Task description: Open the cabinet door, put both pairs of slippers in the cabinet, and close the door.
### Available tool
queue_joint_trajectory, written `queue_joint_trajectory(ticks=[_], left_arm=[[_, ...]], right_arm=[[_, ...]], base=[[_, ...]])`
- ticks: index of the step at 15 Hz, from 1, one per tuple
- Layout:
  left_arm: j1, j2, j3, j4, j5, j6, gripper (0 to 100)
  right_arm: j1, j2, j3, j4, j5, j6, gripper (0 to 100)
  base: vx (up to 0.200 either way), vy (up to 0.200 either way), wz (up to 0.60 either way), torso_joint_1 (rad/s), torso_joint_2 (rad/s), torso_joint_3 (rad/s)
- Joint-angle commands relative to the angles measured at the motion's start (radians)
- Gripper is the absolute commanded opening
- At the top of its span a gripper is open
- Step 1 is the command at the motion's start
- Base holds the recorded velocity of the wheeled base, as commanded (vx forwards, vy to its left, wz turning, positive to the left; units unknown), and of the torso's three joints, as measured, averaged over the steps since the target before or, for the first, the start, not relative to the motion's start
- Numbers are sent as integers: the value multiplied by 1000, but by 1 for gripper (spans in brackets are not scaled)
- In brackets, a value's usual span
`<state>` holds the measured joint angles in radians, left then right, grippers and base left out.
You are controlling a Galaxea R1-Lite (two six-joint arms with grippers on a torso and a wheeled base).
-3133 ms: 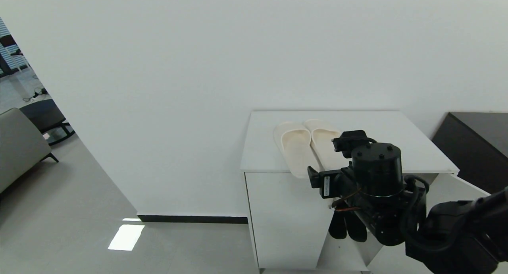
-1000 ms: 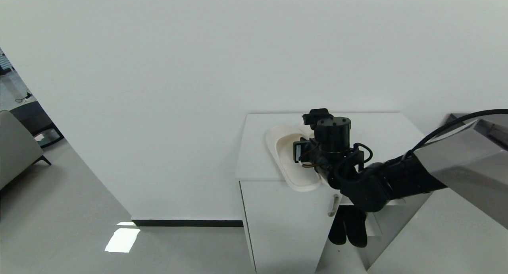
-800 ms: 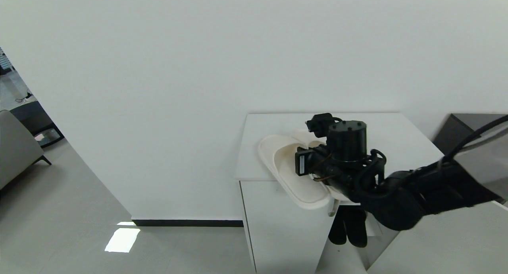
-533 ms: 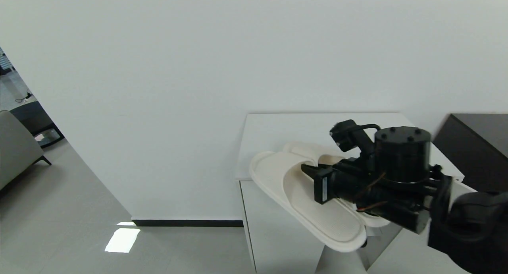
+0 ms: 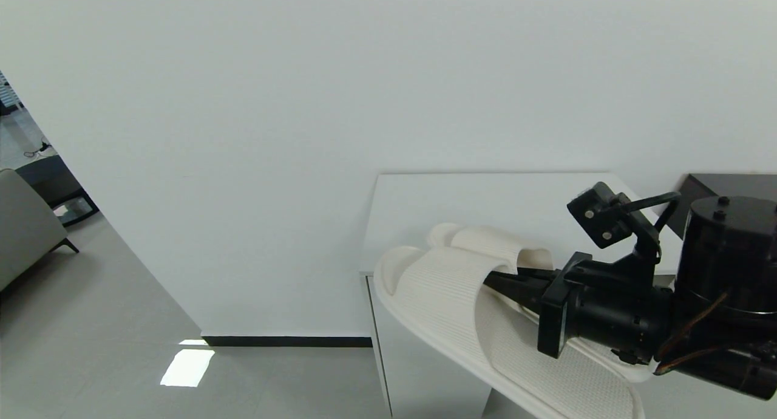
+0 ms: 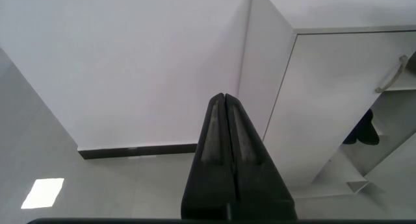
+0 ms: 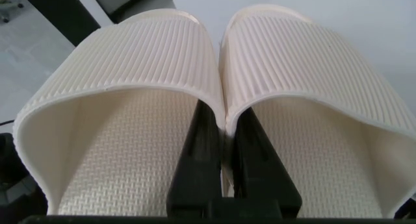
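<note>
A pair of cream slippers (image 5: 479, 309) hangs in the air in front of the white cabinet (image 5: 485, 200), off its top. My right gripper (image 5: 507, 280) is shut on the pair. Its fingers (image 7: 205, 139) reach into both slippers and pinch their inner walls together (image 7: 224, 87). In the left wrist view the cabinet door (image 6: 325, 113) with the bar handle (image 6: 392, 73) is shut, the door to its right stands open, and a pair of black slippers (image 6: 362, 128) shows inside. My left gripper (image 6: 224, 113) is out in front of the cabinet, shut with nothing in it.
A dark piece of furniture (image 5: 728, 185) stands right of the cabinet against the white wall. A grey sofa (image 5: 21, 224) sits at the far left. Open grey floor (image 5: 121, 346) lies left of the cabinet.
My right gripper has closed on the cream slippers, lifted them off the cabinet top and drawn them toward me and to the right. The head view also shifted early on.
</note>
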<state>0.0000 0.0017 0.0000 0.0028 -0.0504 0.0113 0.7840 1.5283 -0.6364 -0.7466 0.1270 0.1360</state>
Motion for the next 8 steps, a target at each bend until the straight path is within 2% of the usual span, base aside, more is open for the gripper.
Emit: queue_joint_trajectory(ticks=[1,8], left_arm=[[0,1,0,0,0,1,0],[0,1,0,0,0,-1,0]], right_arm=[[1,-7,1,0,2,1,0],[0,7,9,0,2,-1,0]], base=[[-200,0,0,2,2,2],[-200,0,0,0,2,2]])
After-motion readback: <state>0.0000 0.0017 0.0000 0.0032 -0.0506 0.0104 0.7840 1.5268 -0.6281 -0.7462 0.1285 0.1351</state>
